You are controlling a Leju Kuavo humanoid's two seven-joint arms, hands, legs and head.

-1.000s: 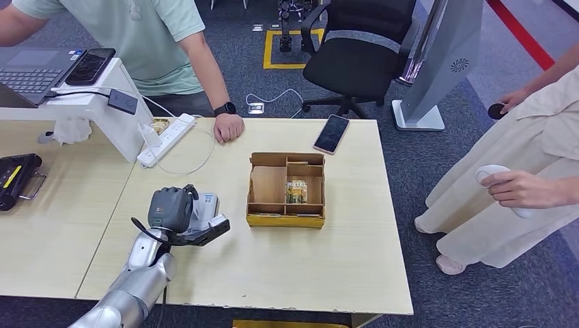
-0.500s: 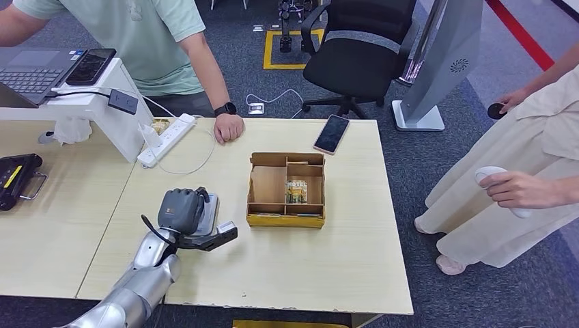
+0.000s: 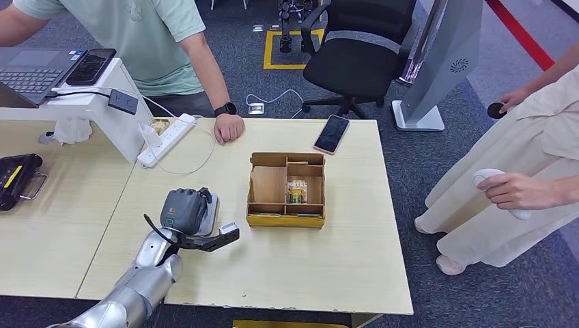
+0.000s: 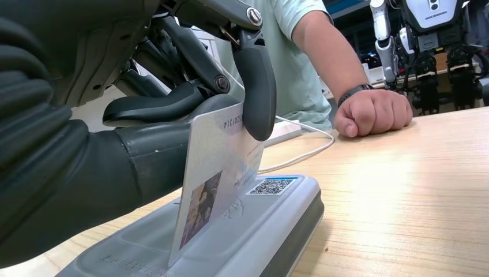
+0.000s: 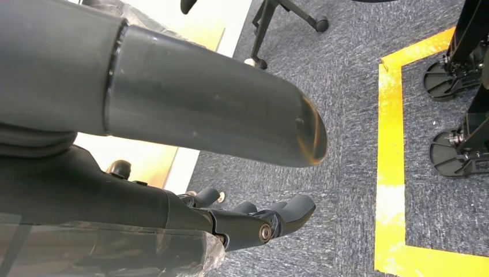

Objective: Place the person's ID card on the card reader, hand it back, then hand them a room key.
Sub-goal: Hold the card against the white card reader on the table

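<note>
Step one, scan, in hand. Left hand [image 4: 173, 115] pinching ID card [image 4: 216, 179], card tilted, lower edge touching card reader [image 4: 254, 231] at near-left of table [image 3: 328, 266]. Right hand [image 5: 254, 222] hanging over floor, holding nothing, fingers loosely curled. Next: lay card flat on reader, then hand back to person [image 3: 229, 126]. Room key [image 3: 296, 191] waiting in wooden box [image 3: 285, 220].

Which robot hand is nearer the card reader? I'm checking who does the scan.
Left. The left hand holds the ID card right over the card reader; the right hand hangs over the carpet, away from it.
</note>
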